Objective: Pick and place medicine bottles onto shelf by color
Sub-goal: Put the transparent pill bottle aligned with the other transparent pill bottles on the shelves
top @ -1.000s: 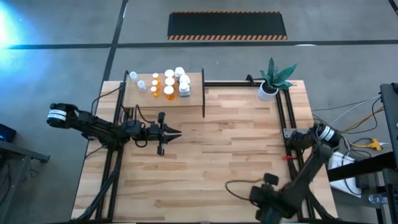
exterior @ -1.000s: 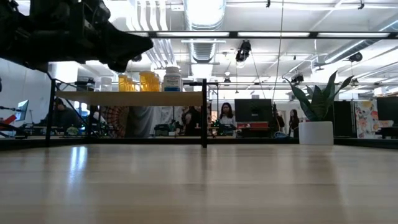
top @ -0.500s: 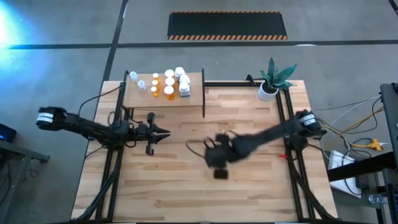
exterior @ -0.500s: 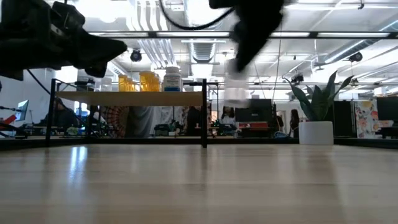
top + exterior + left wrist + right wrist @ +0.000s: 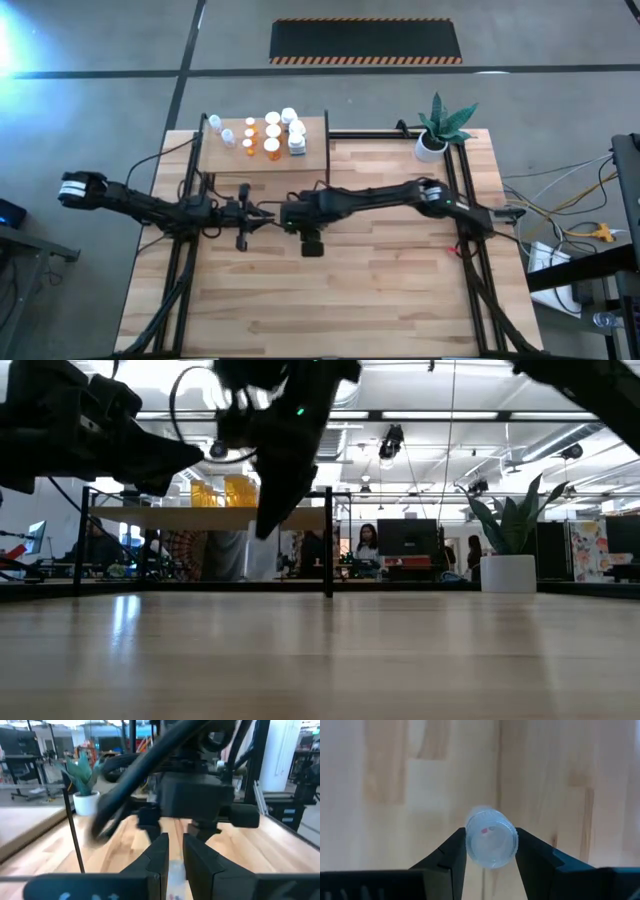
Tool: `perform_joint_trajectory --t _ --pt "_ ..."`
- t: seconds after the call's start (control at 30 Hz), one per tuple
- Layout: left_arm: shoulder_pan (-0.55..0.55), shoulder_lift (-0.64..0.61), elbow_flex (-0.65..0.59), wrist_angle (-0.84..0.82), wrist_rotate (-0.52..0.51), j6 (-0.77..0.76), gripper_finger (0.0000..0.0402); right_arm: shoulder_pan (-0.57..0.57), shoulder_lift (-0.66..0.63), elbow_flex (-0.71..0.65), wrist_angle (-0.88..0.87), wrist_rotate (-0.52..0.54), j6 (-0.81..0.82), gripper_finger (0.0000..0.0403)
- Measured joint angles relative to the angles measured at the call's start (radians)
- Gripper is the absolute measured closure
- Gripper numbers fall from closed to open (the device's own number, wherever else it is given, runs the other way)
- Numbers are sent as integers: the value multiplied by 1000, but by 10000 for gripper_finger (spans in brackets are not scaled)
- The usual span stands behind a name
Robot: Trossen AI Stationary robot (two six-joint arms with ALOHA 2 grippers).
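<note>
My right gripper (image 5: 288, 213) reaches across to the table's middle left and holds a clear-bluish medicine bottle (image 5: 491, 845) above the tabletop. My left gripper (image 5: 268, 212) is level and points at it from the left, just short of it. Its fingers (image 5: 161, 855) stand a narrow gap apart and are empty. The wooden shelf (image 5: 312, 155) stands at the far left. Several orange, white and clear bottles (image 5: 272, 135) stand upright on it. My right gripper pinches the bottle's round body (image 5: 470, 845) between its two fingers, one on each side. The bottle's end faces the wrist camera, so it lies along the fingers. The fingers (image 5: 270, 510) slant down toward the table. The bottle is lifted clear of the tabletop.
A white pot with a green plant (image 5: 438, 128) stands at the far right corner. Black posts and a dark upright divider (image 5: 327, 150) edge the shelf. Black frame rails run along the table's left and right sides. People show in the room behind the table.
My right gripper has swung from the table's near right edge across toward the left with the bottle. It now stands just in front of my left gripper. My left gripper has drawn back a little toward the table's left edge.
</note>
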Motion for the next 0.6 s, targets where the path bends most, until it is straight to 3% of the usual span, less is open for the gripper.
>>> perform_joint_trajectory --t 0.23,0.33,0.6 --pt "0 31 -1 -5 0 -25 364 -39 154 212 -60 -9 -51 270" --pt "0 31 1 -14 0 -28 364 -48 165 214 -59 -10 -54 262" --pt "1 32 1 -10 -2 -28 364 -48 162 211 -48 -1 -50 182"
